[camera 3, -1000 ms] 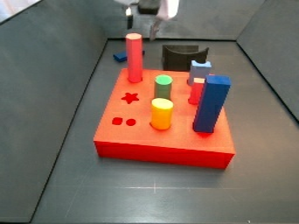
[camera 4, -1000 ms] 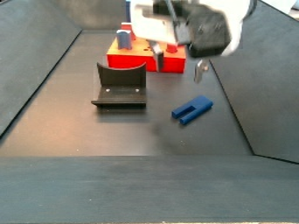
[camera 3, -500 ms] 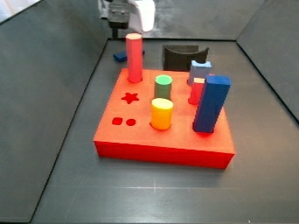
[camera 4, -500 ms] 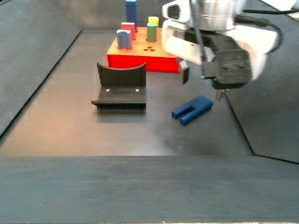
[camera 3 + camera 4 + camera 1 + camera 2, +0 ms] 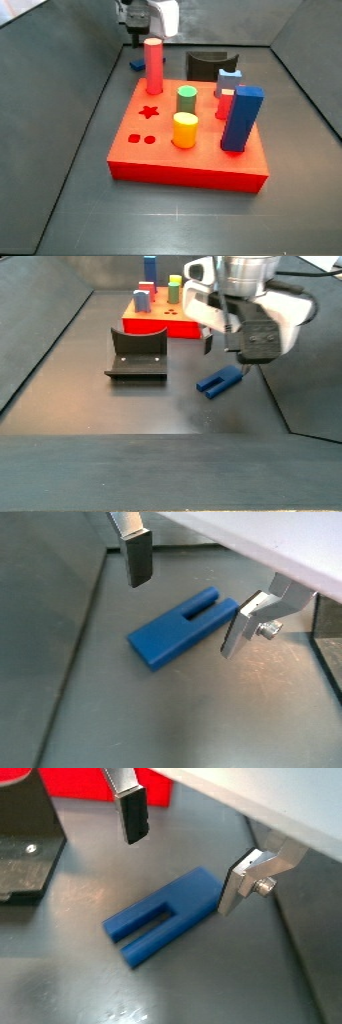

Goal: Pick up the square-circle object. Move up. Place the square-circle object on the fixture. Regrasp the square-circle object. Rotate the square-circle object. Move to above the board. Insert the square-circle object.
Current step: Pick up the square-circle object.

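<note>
In a side view, six coloured pegs stood upright in a cluster on a dark grey tabletop [image 5: 74,160] with raised grey walls. A tall red cylinder [image 5: 155,65] stood far left, just in front of the gripper [image 5: 144,30]. A short green cylinder [image 5: 187,100] stood in the middle, with a yellow cylinder [image 5: 185,130] nearer. A tall blue square prism [image 5: 242,118] stood near right, a light-blue piece [image 5: 229,80] behind it. From the opposite side view, the pegs appeared small and far.

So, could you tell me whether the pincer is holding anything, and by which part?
Nothing is held. The pincer is open above the square-circle object, which lies flat on the floor between its fingers, untouched.
</note>
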Available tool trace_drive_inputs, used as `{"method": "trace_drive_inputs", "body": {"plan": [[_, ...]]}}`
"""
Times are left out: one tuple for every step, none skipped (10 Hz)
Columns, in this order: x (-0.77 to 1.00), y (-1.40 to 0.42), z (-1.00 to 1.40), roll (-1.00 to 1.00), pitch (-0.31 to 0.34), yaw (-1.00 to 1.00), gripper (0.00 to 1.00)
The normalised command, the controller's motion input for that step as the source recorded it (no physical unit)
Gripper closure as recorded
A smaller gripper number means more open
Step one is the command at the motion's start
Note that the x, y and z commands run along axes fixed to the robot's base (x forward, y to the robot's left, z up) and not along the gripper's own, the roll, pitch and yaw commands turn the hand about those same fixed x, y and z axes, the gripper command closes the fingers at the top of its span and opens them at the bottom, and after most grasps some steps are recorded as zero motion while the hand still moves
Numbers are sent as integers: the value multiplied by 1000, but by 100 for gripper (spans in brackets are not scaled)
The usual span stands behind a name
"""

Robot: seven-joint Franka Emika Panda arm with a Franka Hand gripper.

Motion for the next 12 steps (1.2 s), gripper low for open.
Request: {"method": "trace_drive_inputs", "body": {"plan": [[0, 174, -406, -377, -79, -217, 0], [0, 154, -391, -393, -74, -214, 0], [0, 131, -349, -411, -89, -229, 0], [14, 23, -200, -476, -144, -223, 0], [174, 0, -111, -500, -251, -249, 0], [257, 0, -166, -496, -290, -257, 0], [294, 137, -349, -370, -269, -243, 0], [0, 569, -1000, -36, -36, -323, 0], [-71, 683, -1000, 0, 0, -334, 0], [-66, 620, -1000, -4, 0, -309, 0], [0, -154, -929, -79, -60, -54, 0], [0, -111, 0, 70, 0, -20, 0]]}}
